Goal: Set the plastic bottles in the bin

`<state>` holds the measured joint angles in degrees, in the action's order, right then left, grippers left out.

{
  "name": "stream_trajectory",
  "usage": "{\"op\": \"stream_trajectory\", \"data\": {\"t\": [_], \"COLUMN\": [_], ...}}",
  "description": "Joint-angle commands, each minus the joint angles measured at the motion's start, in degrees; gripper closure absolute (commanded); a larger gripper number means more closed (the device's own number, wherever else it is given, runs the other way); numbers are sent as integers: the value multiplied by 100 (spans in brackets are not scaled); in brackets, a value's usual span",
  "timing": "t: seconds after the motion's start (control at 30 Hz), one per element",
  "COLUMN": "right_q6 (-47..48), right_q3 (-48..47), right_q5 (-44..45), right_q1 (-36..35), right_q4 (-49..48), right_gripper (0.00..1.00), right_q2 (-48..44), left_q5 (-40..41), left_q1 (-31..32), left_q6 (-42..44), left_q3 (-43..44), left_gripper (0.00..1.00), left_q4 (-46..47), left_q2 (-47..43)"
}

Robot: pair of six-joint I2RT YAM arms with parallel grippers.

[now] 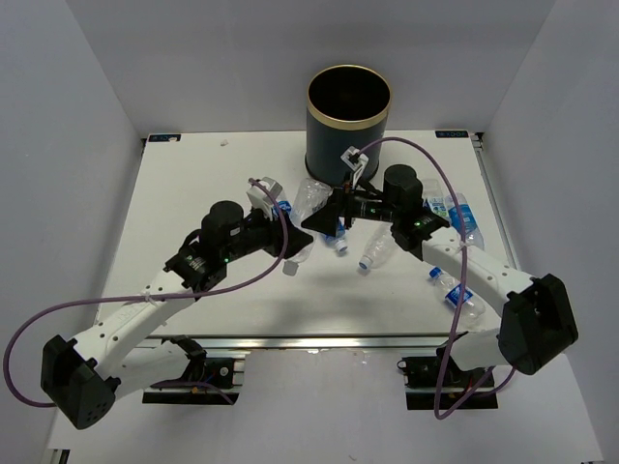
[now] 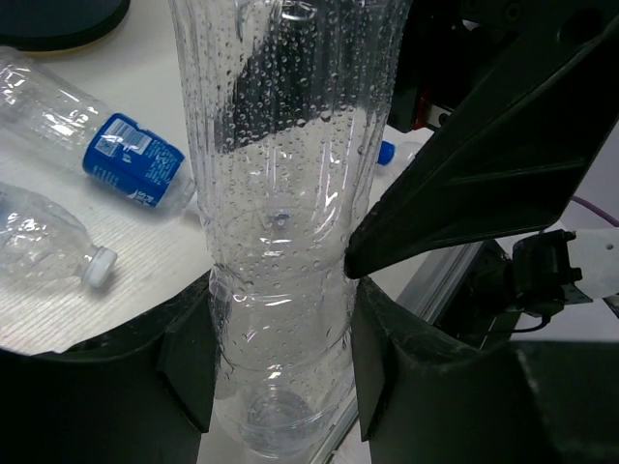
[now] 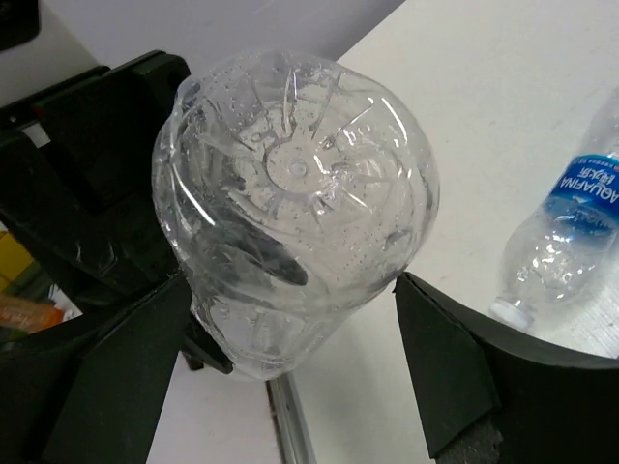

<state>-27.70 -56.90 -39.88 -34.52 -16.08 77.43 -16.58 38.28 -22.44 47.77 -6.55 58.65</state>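
Bottles [image 2: 280, 193]: one gripped; bin [image 1: 338, 145]: one.

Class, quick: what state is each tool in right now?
Left tool: closed on a droplet-covered clear bottle.
Right tool: open at the same clear bottle, its base facing the camera.

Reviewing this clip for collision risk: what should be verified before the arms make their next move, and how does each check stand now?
1. Grip of left end effector on clear bottle: ok, its waist is pinched.
2. Grip of right end effector on the same bottle: not ok, still open.
3. Arm-to-arm clearance: not ok, the right end effector crowds the clear bottle in the left wrist view.
4. The bin upright, mouth open: ok.
5. Held bottle over the bin: not ok, still short of it.
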Motion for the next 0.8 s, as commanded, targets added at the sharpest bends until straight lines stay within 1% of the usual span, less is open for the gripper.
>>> {"op": "stream_trajectory", "data": {"t": [0.0, 0.07, 0.17, 0.2, 0.27, 0.3, 0.33, 0.37, 0.4, 0.43, 0.47, 0.5, 0.53, 0.57, 0.63, 0.67, 0.73, 0.77], "right_q6": [-51, -51, -33, -77, -60, -60, -60, -42, -25, 28, 106, 290, 405, 528, 774, 862, 1082, 1205], "right_q3": [-233, -286, -330, -321, -243, -207, -181, -137, -137, -163, -207, -355, -443, -531, -751, -839, -1234, -1401], "right_q5": [709, 797, 1104, 1314, 1656, 1807, 1956, 2114, 2394, 2510, 2633, 2913, 3046, 3213, 3363, 3451, 3767, 3872], "right_q1": [-72, -203, -301, -309, -309, -309, -301, -309, -309, -309, -301, -301, -292, -266, -117, -38, 226, 322], "right_q4": [-773, -1098, -1301, -1319, -1380, -1416, -1416, -1398, -1372, -1268, -1153, -1022, -707, -582, -310, -221, -11, 182], "right_gripper": [11, 11, 14, 20, 28, 39, 47, 54, 66, 71, 74, 76, 76, 76, 77, 77, 80, 81], "right_q2": [175, 264, 387, 396, 361, 326, 308, 291, 247, 246, 238, 246, 255, 290, 299, 308, 361, 430], "left_q5": [-232, -241, -285, -276, -241, -241, -206, -136, -66, 74, 163, 259, 391, 714, 1111, 1557, 2130, 2541], "left_q1": [74, 109, 153, 162, 171, 179, 180, 180, 180, 180, 180, 180, 180, 180, 180, 180, 180, 180], "left_q6": [55, 38, 29, 3, -33, -24, -24, -24, -7, 2, 20, 46, 64, 73, 47, 38, -6, -41], "left_q3": [242, 312, 347, 347, 373, 408, 435, 452, 496, 523, 558, 619, 663, 698, 848, 892, 1014, 1041], "left_gripper": [64, 64, 61, 58, 56, 55, 51, 40, 28, 13, 3, 2, 2, 2, 2, 2, 2, 2], "left_q4": [233, 163, 145, 154, 197, 171, 145, 136, 110, 57, 22, -74, -136, -197, -504, -593, -874, -944], "left_q2": [-56, 32, 85, 94, 102, 129, 129, 120, 111, 68, 33, 6, -73, -108, -213, -249, -302, -371]}}
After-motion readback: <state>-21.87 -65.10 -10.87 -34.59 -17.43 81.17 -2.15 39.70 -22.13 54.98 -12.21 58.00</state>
